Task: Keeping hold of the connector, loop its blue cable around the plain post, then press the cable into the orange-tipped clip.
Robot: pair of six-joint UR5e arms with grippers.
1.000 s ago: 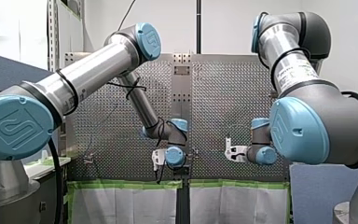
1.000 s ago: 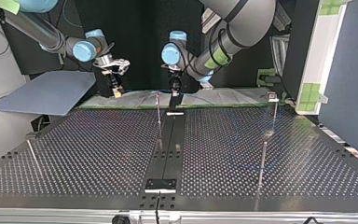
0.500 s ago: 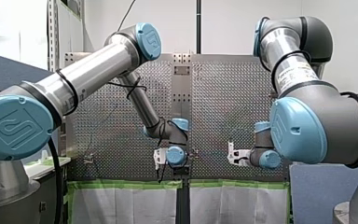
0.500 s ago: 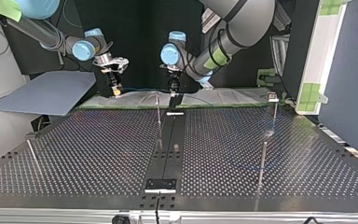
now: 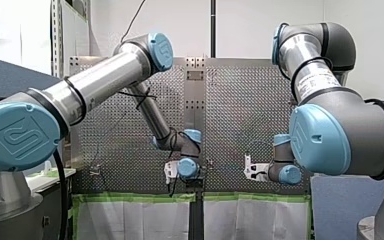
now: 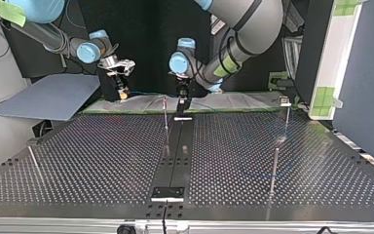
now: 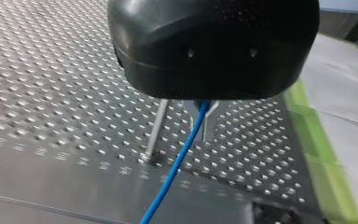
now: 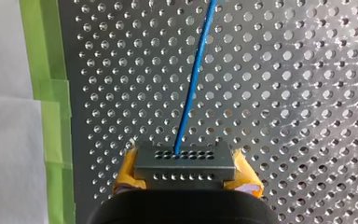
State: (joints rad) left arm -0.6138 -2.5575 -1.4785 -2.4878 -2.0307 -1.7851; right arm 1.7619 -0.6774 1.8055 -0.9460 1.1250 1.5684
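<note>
Right gripper (image 8: 186, 176) is clamping connector (image 8: 185, 162) crosswise between yellow pads (image 8: 124, 179); blue cable (image 8: 193, 84) is running straight ahead. Left gripper (image 7: 203, 106): housing (image 7: 214, 46) is blocking it, grip probably unreadable, cannot tell.

1. top view: logged right gripper (image 6: 122, 94) near table's (image 6: 102, 156) far edge, left of middle; left gripper (image 6: 181, 101) near far middle.
2. found post (image 6: 166, 117) just beside left gripper, on its left in that view.
3. right wrist view: noted connector (image 8: 185, 163) clamped in right gripper, cable (image 8: 193, 84) running ahead over table.
4. left wrist view: noted cable just beside post.
</note>
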